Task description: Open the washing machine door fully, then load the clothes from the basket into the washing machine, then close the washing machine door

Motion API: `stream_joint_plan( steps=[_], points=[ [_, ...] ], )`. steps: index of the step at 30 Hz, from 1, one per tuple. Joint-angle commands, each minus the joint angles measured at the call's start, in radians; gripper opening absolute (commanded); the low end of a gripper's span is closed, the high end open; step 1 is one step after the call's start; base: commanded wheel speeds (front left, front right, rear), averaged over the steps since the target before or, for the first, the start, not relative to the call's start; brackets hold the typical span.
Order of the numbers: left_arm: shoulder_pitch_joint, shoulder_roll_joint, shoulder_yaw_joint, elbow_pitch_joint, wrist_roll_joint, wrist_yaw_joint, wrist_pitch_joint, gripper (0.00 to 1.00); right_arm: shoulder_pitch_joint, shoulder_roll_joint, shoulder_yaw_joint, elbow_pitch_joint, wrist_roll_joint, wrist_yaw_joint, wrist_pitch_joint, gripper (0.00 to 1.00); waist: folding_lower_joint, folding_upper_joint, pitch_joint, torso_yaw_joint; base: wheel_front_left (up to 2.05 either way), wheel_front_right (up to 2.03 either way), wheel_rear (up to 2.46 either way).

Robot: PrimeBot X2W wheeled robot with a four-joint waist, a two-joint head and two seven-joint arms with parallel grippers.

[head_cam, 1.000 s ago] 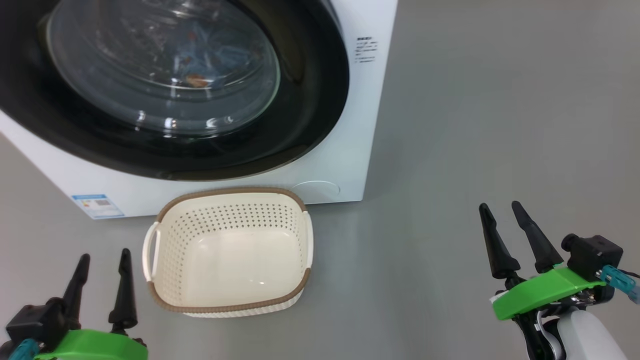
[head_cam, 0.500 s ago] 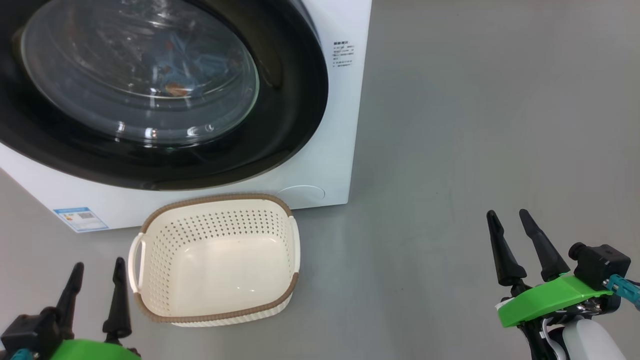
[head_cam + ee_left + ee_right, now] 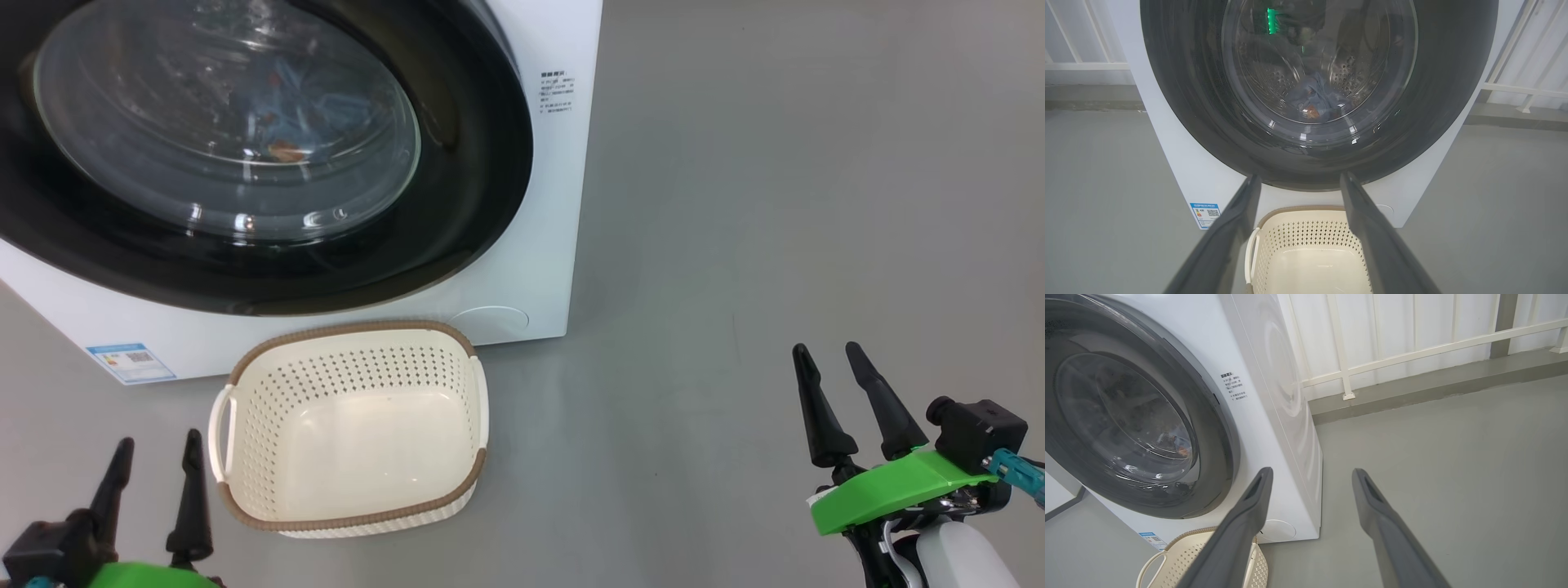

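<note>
The white washing machine (image 3: 539, 204) fills the upper left of the head view, its black-rimmed door (image 3: 457, 204) lying flush against the front. Behind the glass bowl (image 3: 1318, 61) light-blue clothes (image 3: 1312, 100) with orange-brown print lie in the steel drum. On the floor before the machine stands the cream basket (image 3: 351, 429), with nothing inside. My left gripper (image 3: 155, 453) is open at the lower left, just left of the basket. My right gripper (image 3: 829, 359) is open at the lower right, well away from the basket and machine.
Grey floor (image 3: 775, 204) stretches to the right of the machine. A blue label (image 3: 131, 363) marks the machine's lower front. A white railing (image 3: 1412, 347) and a low step (image 3: 1433, 381) run along the wall behind.
The head camera has swung, so the machine and basket sit further left and lower than one second ago. Both grippers stay open and have barely shifted.
</note>
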Motion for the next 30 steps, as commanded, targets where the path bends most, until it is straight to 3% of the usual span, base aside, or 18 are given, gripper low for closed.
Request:
stream_joint_plan(
  steps=[1,16,17,24,30],
  points=[
    [-0.003,0.024,0.033,-0.024,0.020,-0.003,-0.006,1.00,0.009,-0.006,0.019,-0.024,0.002,-0.002,-0.002,1.00,0.0000,0.0000,-0.003,0.000,0.00,0.00,0.00],
    [0.008,0.021,0.045,-0.030,0.019,-0.003,-0.006,1.00,0.011,-0.006,0.023,-0.029,-0.001,-0.002,-0.002,1.00,0.0000,0.0000,-0.003,-0.005,0.00,0.00,0.00],
    [0.019,0.000,0.007,-0.002,0.014,0.000,0.000,0.00,0.001,0.000,0.004,-0.002,0.000,0.000,0.000,0.00,0.0000,0.0000,-0.003,-0.005,0.00,0.00,0.00],
    [0.027,-0.065,-0.016,0.077,0.003,0.000,0.005,0.00,0.044,0.035,0.012,0.087,0.009,0.000,0.006,0.00,0.0000,0.0000,-0.004,-0.005,0.00,0.00,0.00],
    [0.025,-0.067,-0.013,0.073,-0.049,0.001,0.020,0.00,0.047,0.037,0.006,0.079,0.057,0.000,0.020,0.00,0.0016,0.0000,-0.010,0.000,0.00,0.00,0.00]
  ],
)
